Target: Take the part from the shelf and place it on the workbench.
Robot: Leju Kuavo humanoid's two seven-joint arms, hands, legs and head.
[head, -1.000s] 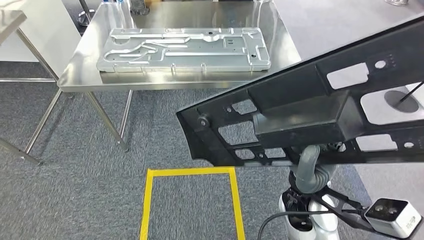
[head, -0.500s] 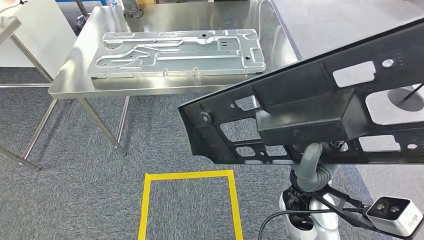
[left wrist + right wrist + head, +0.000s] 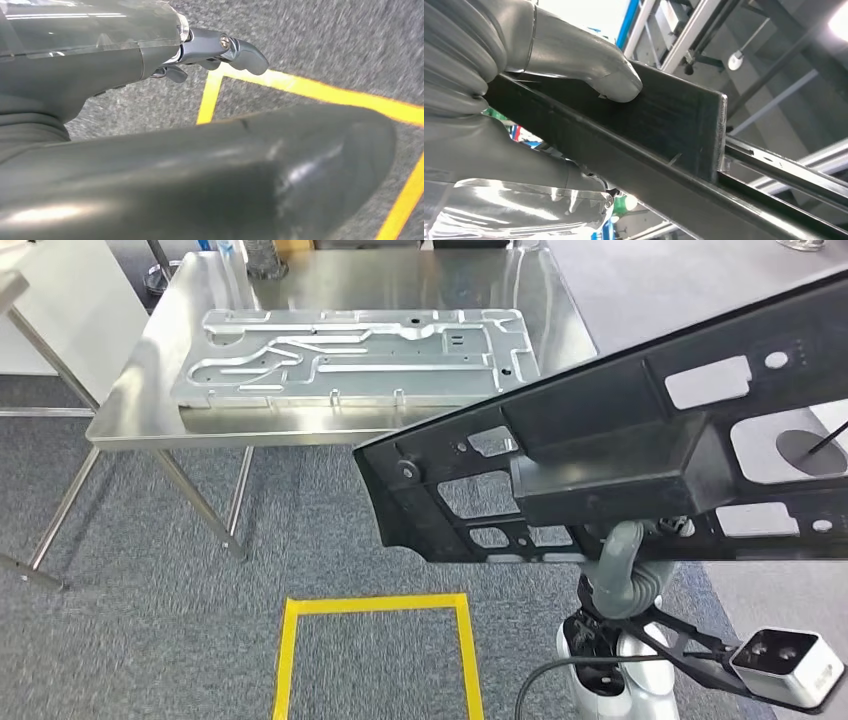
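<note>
You have the black part [image 3: 620, 455] up in the air, well short of the workbench [image 3: 560, 300]. In the head view it is a long dark frame with cut-out openings and a boxy block in its middle, running from its near end over the carpet [image 3: 150, 570] up to the picture's right edge, and tilted so that the right side sits higher. Its upper edge overlaps the bench's near right corner in the picture, but the part itself hangs in front of the bench, not on it.

Your right hand [image 3: 524, 100] grips the part: in the right wrist view the thick grey thumb [image 3: 594, 70] presses flat on one face of the dark bar and the rest of the hand wraps under its edge. In the head view the right arm [image 3: 625, 570] rises from below to the part's underside.

Your left hand [image 3: 210, 50] hangs low over the carpet, near the yellow tape [image 3: 320, 90]. Its dark fingers are stretched open with nothing between them.

On the steel workbench lies a flat silver plate [image 3: 350, 355] with raised channels and small holes, stretched along the near half of the top. On the floor just ahead of you, the yellow tape marks a rectangle [image 3: 375, 605]. The leg of a second table [image 3: 55, 515] stands at the left.
</note>
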